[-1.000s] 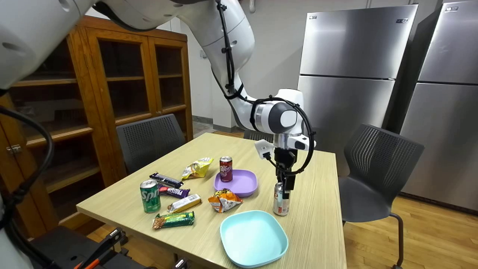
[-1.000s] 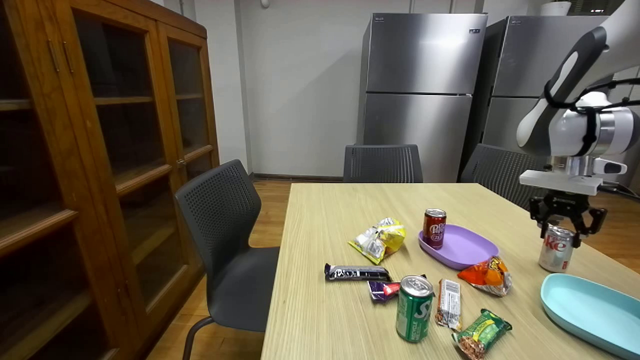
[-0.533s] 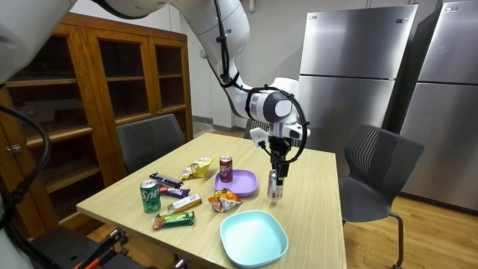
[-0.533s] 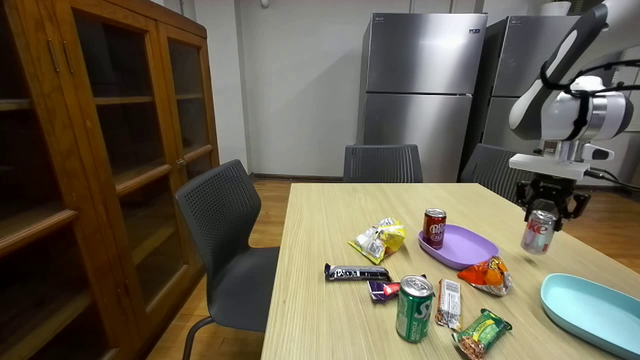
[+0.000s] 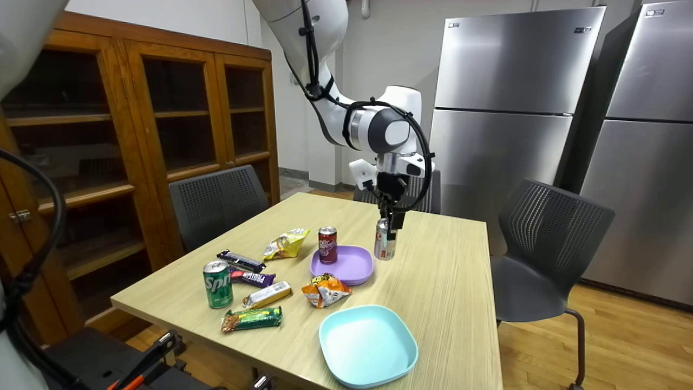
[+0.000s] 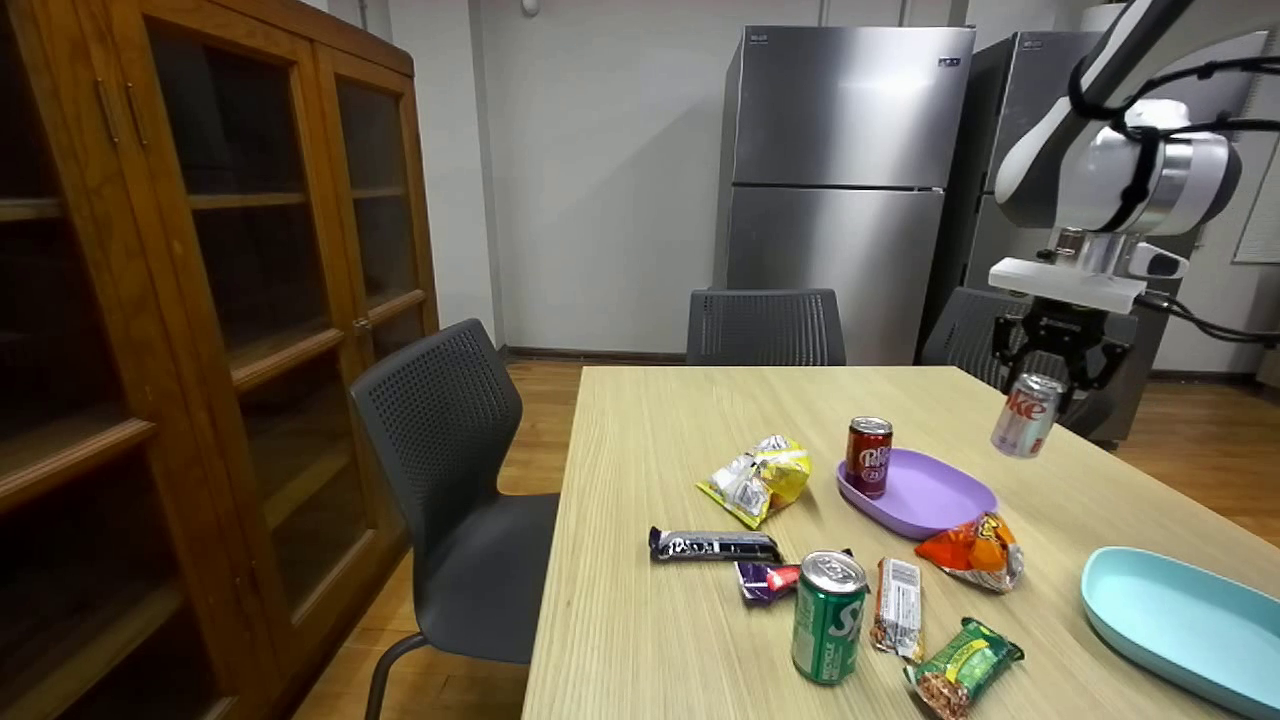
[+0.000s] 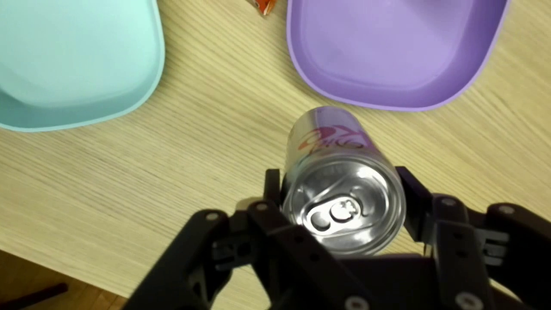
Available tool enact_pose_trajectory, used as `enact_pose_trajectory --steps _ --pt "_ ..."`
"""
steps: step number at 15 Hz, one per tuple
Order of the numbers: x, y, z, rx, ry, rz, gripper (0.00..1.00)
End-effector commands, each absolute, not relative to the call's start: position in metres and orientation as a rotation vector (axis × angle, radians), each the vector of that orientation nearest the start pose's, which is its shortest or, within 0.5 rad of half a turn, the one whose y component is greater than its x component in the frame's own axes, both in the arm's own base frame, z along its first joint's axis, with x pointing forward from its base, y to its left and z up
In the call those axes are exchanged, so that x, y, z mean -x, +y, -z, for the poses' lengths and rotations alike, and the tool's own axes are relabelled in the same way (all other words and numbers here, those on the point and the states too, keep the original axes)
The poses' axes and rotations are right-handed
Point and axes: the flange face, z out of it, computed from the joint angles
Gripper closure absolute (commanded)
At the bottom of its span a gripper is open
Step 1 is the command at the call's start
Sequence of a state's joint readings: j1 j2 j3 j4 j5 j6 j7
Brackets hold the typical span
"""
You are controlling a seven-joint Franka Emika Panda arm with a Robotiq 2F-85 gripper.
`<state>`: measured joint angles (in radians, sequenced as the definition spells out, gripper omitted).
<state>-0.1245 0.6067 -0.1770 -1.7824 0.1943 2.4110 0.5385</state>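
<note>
Steeply, the arm [image 5: 331,32] slants over the table [image 5: 449,292], its downturned pincer [image 7: 340,189] clamped around a silver can [image 6: 1025,425].

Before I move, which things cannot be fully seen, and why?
Silver cylindrical metal can: in an exterior view, the jaws cover part.
Shiny purple wrapped bar: in an exterior view, partly behind the green cylindrical metal can.
Turquoise square plastic tray: in an exterior view, cut off by the right edge.
Orange crumpled foil bag: mostly beyond the wrist view's top edge.
</note>
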Motion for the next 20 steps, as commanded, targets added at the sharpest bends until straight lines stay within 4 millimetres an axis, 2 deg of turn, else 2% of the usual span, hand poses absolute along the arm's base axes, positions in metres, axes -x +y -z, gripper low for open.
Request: enact_pose_trajectory --steps 1,5,8,20 --pt "-0.642 -0.159 -0.233 2.766 1.318 0.074 0.60" --pt "-0.655 -0.124 -0.224 2.798 1.238 0.060 0.60" --pt "-0.664 -0.105 -0.214 2.822 1.207 0.056 0.60" --pt "-0.700 -0.087 -0.171 2.871 1.174 0.043 0.60"
